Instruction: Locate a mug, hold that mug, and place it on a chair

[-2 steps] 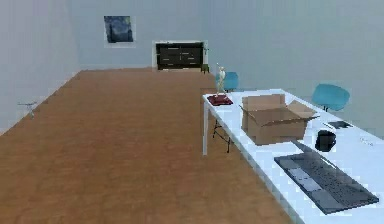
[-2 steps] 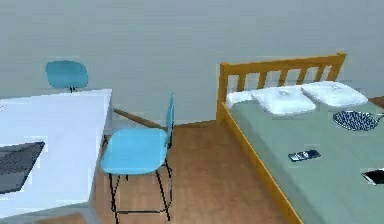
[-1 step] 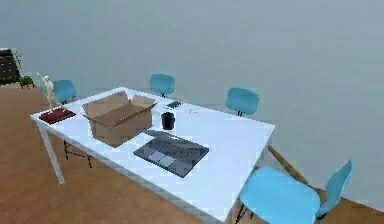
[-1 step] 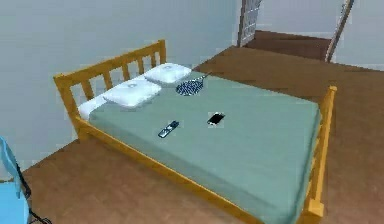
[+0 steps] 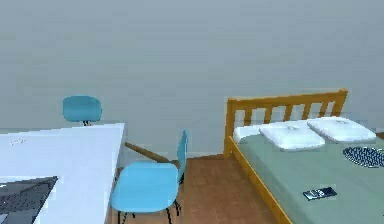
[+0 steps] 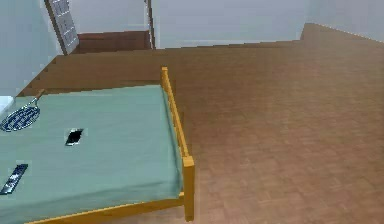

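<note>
Two blue chairs stand at a white table (image 5: 70,160) on the forward view's left. The nearer chair (image 5: 150,184) has its seat beside the table's right edge, and the farther chair (image 5: 82,108) stands behind the table against the grey wall.
A wooden bed (image 5: 300,160) with a green cover and two white pillows (image 5: 310,133) stands at the forward view's right; a racket (image 5: 365,155) and a small dark device (image 5: 320,193) lie on it. In the arm side view the bed (image 6: 100,150) lies at the left, with open wooden floor (image 6: 290,120) beyond.
</note>
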Controlling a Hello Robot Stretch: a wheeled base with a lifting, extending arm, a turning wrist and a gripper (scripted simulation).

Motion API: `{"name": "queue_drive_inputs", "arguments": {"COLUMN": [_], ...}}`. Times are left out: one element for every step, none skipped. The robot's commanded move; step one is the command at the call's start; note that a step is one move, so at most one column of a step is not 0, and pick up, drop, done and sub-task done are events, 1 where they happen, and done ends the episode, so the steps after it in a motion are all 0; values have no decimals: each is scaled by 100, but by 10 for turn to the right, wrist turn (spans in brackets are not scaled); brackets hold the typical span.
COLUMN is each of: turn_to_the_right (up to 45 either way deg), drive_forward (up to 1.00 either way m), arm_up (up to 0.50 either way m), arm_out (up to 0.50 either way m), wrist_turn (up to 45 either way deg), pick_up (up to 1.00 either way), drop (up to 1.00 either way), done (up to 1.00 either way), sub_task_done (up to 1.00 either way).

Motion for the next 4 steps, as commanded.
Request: {"name": "queue_drive_inputs", "arguments": {"turn_to_the_right": [120,0,-150,0], "drive_forward": [0,100,0,30], "arm_up": [0,0,0,0], "arm_out": [0,0,0,0], "wrist_turn": [0,0,0,0], "pick_up": [0,0,0,0], "drop": [0,0,0,0], "done": [0,0,0,0], "sub_task_done": [0,0,0,0]}}
